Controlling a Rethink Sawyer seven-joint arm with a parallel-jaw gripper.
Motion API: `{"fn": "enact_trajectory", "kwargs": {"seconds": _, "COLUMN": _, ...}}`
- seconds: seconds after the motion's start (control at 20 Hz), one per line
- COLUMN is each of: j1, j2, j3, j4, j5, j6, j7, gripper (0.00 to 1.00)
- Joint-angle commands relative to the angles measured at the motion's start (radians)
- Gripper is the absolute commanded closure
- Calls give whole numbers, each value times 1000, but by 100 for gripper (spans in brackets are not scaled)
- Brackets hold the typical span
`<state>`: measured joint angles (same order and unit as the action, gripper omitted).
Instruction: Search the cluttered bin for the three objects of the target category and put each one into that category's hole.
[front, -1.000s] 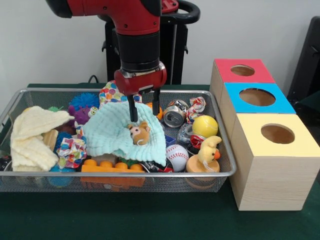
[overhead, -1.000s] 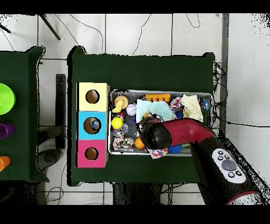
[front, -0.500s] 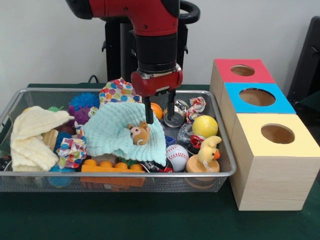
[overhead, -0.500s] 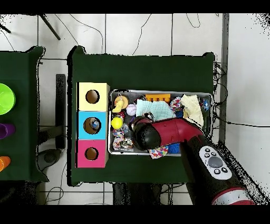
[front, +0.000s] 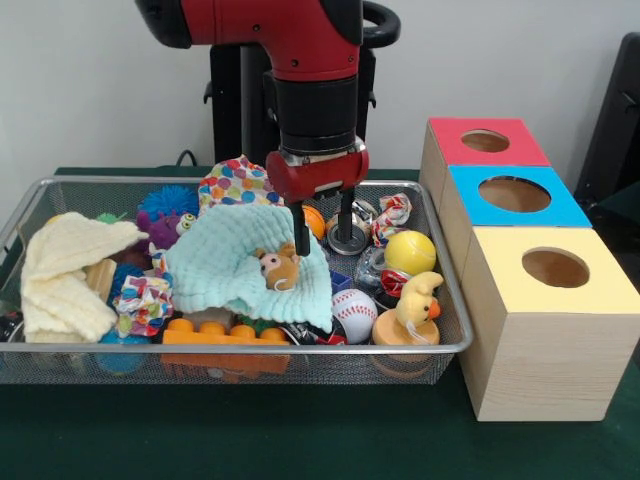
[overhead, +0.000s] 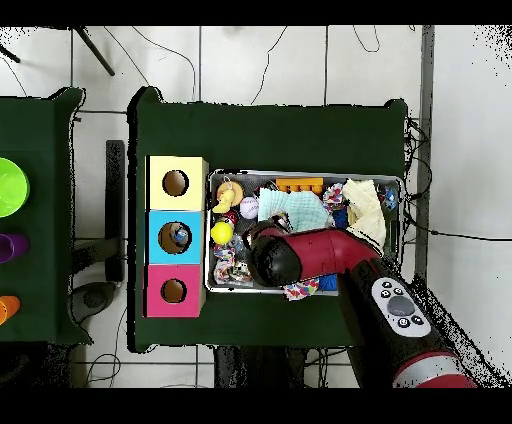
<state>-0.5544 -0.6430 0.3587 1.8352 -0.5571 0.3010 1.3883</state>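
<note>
The arm reaches straight down into the bin (front: 20, 215), its tool (front: 323, 237) open, one finger over a crushed can (front: 349, 236), the other over the edge of the mint cloth (front: 225, 265).

Your front view sits close and low across the worktop (front: 300, 440), facing the arm over the bin (front: 250, 347) and boxes (front: 545, 330). Your overhead view looks straight down from high up, taking in surrounding floor (overhead: 260, 60). Both share bin and boxes.
</note>
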Motion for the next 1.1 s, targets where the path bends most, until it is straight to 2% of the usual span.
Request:
{"fn": "enact_trajectory", "kwargs": {"seconds": 0.05, "j1": 1, "j2": 66, "j3": -55, "j4": 68, "j5": 29, "j6": -93, "j7": 216, "gripper": 0}}
{"fn": "enact_trajectory", "kwargs": {"seconds": 0.55, "j1": 5, "j2": 56, "j3": -25, "j4": 110, "j5": 33, "j6": -99, "j7": 168, "gripper": 0}}
{"fn": "enact_trajectory", "kwargs": {"seconds": 0.9, "j1": 56, "j2": -30, "j3": -23, "j4": 163, "j5": 72, "j6": -73, "j7": 191, "gripper": 0}}
{"fn": "enact_trajectory", "kwargs": {"seconds": 1.1, "j1": 65, "j2": -41, "j3": -15, "j4": 183, "j5": 86, "j6": -84, "j7": 191, "gripper": 0}}
